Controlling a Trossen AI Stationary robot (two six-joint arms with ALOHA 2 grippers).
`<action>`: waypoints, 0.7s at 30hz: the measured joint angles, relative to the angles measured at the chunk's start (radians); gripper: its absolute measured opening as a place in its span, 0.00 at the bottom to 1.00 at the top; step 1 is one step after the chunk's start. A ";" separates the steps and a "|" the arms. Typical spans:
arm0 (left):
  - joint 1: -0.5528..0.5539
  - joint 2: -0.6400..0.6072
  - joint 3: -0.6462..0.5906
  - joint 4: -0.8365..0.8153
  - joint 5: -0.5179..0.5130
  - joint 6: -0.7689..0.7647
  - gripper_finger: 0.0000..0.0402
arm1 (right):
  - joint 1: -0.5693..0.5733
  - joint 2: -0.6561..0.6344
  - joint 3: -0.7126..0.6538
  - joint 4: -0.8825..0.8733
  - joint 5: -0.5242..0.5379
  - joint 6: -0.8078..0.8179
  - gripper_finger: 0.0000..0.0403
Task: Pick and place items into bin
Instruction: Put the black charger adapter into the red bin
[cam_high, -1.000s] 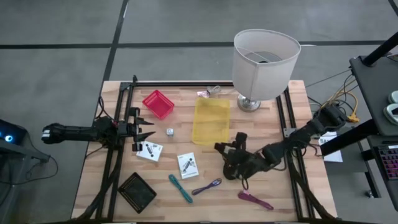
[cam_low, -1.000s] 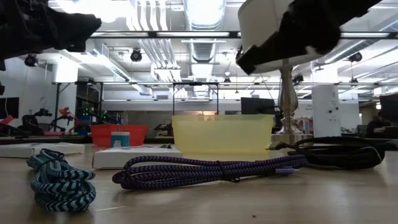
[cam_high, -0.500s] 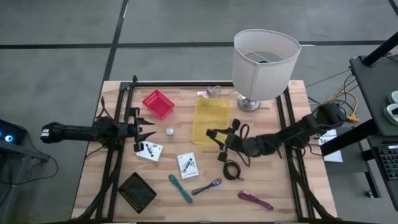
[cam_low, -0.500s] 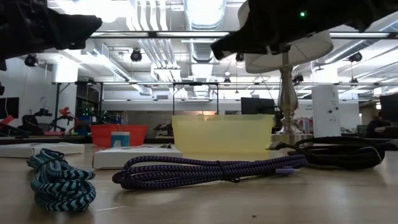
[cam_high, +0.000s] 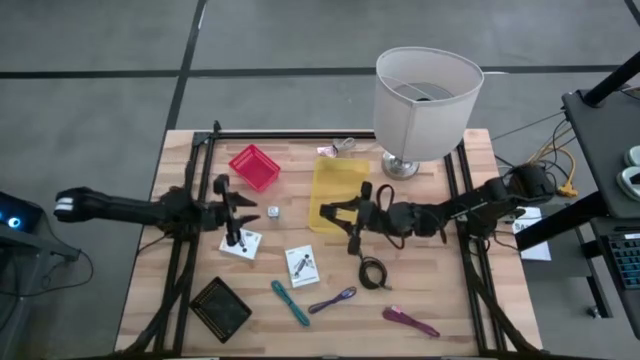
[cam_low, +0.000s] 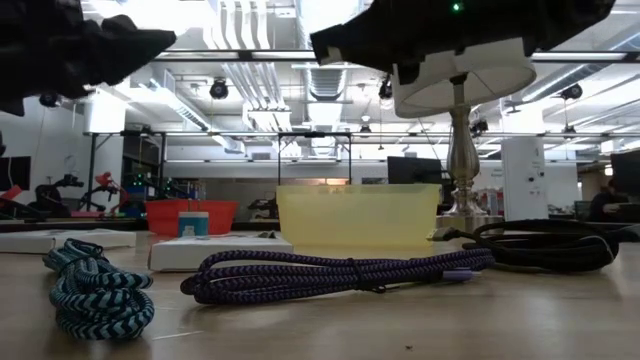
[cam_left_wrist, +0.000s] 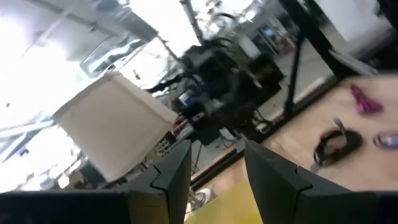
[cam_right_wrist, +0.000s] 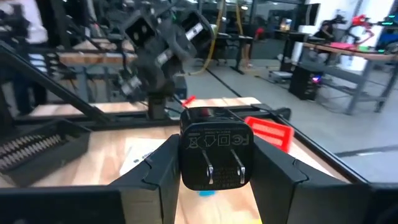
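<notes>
1. The left wrist view was blurred; its lampshade (cam_left_wrist: 112, 127) had soft edges.
2. In the low view, both arms were cut off by the top edge.
3. The small cube (cam_high: 272, 212) was too tiny to identify.

Wooden slatted surface (cam_high: 460, 310), black rails along both long sides. White lampshade lamp (cam_high: 427, 95) upright at the far edge, metal base (cam_high: 401, 166) just beside the yellow bin's far corner. Black desk (cam_high: 605, 150) stands off to one side, yellow cables (cam_high: 565, 170) hanging near it. Grey floor (cam_high: 90, 60) beyond.
</notes>
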 joint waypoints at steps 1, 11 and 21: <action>0.000 0.036 0.000 0.028 0.014 0.031 0.34 | -0.003 0.000 0.005 0.000 -0.015 0.007 0.35; 0.000 0.421 0.080 0.331 0.038 0.302 0.34 | -0.011 0.000 0.061 -0.006 -0.086 0.012 0.35; 0.000 0.663 0.286 0.378 0.002 0.408 0.34 | -0.011 0.000 0.067 -0.022 -0.086 0.012 0.35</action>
